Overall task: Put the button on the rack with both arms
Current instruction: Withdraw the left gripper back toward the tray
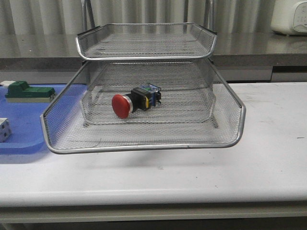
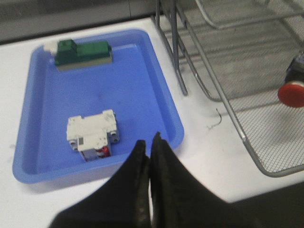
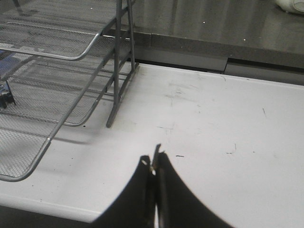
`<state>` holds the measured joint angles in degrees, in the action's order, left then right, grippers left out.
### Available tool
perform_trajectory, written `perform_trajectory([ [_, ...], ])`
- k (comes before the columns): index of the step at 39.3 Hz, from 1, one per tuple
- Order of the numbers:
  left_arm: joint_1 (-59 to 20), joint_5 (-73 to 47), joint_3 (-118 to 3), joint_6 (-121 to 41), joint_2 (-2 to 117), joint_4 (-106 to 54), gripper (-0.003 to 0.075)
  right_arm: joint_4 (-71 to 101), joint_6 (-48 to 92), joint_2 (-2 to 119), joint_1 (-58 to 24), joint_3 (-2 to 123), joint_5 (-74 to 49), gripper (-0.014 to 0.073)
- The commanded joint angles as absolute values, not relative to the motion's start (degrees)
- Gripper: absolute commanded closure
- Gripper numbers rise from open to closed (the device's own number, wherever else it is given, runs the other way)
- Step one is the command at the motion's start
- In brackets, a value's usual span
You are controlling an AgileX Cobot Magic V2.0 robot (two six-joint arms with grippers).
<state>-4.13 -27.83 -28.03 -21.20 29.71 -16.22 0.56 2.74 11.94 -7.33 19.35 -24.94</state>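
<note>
Resting on its side, button (image 1: 135,101) lay in rack (image 1: 144,145); placement judged complete. Left gripper (image 2: 149,141) and right gripper (image 3: 154,161) were closed, empty; best kept clear

You see the button (image 1: 136,100) lying on its side in the lower tier of the rack (image 1: 144,143), red cap toward you. Left of the rack, a blue tray (image 1: 29,141) holds a green block (image 1: 29,91) and a white cube (image 1: 4,129).

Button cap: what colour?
Red. The button lies on its side in the rack; the front view shows it best.
</note>
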Motion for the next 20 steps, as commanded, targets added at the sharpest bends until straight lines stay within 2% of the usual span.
perform_trajectory([
  [1, -3.98, -20.70, -26.01, -20.70, 21.70, -17.42, 0.0739, 0.00, 2.93, 12.40, -7.35, 20.86, -20.20, 0.0704],
  [9, -3.98, -16.56, -22.44, -20.70, 11.42, -17.42, 0.0739, 0.00, 2.93, 12.40, -7.35, 20.86, -20.20, 0.0704],
  [20, -3.98, -16.06, -21.87, -20.70, 10.12, -17.42, 0.0739, 0.00, 2.93, 12.40, -7.35, 20.86, -20.20, 0.0704],
])
